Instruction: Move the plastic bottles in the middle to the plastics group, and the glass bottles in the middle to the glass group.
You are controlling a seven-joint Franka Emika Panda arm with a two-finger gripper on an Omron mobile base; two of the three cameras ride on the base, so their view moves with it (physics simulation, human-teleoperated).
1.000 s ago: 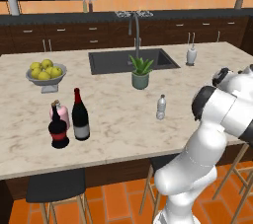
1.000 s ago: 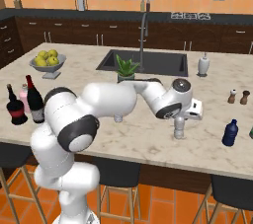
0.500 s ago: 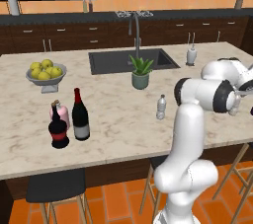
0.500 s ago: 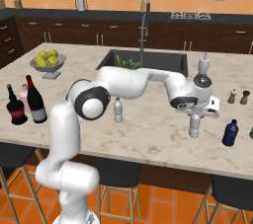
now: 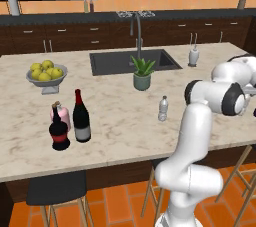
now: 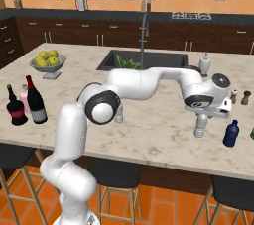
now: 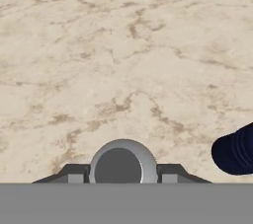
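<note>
The fingers (image 6: 200, 122) pinch a water bottle (image 6: 200, 127) just beside the blue bottle (image 6: 230, 134). Next, I think: set it down there and let go.

The arm (image 6: 139, 81) is showing a glossy white shell of rounded, tube-like segments, with dark grey to black rings at its joints. A large pale disc with a black rim is capping the elbow joint (image 6: 101, 109), and a smaller dark disc is sitting on the white wrist housing (image 6: 219, 81). The base column (image 5: 187, 183) is looking bulbous and plain white, without visible cables or markings.
</note>
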